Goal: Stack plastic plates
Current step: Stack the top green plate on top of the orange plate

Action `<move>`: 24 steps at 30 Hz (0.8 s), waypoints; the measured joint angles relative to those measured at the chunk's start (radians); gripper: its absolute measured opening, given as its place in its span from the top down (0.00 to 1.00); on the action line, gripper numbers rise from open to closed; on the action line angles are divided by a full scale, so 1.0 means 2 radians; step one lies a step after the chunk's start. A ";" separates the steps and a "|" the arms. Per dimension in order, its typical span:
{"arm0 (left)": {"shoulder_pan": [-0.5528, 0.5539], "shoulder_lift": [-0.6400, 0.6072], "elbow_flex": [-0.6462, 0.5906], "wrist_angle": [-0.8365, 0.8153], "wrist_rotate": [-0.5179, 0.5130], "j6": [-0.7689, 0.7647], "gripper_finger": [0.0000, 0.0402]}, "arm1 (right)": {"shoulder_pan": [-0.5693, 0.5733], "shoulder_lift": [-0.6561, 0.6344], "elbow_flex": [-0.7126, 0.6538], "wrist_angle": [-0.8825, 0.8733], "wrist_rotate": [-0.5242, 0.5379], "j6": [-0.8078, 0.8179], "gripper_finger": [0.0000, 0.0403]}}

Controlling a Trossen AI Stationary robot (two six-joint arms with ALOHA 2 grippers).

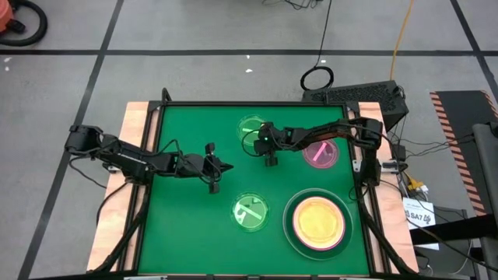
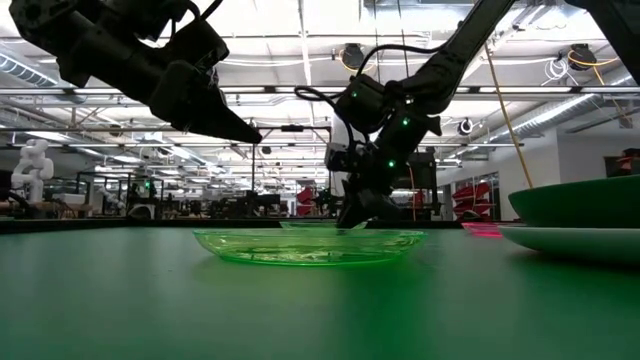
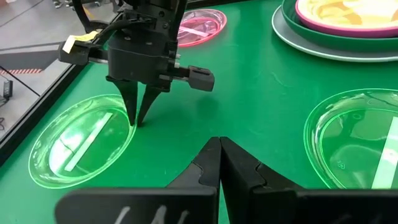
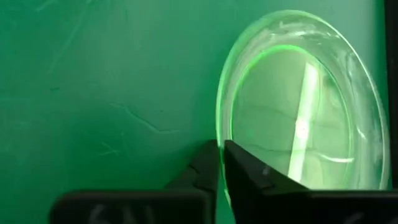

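Between the fingertips of the right gripper the rim of a small translucent green plate is pinched on the green table. Nearby a second green plate, a pink plate and a stack are seen. The left gripper is held pressed together, apart.

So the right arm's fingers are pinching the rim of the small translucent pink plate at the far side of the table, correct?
Not quite: the right gripper pinches the rim of a small translucent green plate, not the pink one. The left wrist view shows its fingers closed on the green rim; the rest is right.
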 joint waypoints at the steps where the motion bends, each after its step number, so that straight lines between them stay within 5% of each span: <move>1: 0.000 0.000 0.000 0.000 0.000 0.000 0.98 | 0.000 0.000 0.000 0.000 0.001 -0.001 0.97; 12: 0.000 0.000 0.000 0.000 0.000 0.000 0.98 | 0.040 -0.024 -0.002 -0.049 0.051 0.015 0.99; 24: 0.000 0.000 0.000 -0.001 0.000 -0.014 0.98 | 0.125 -0.154 -0.002 -0.172 0.055 0.136 1.00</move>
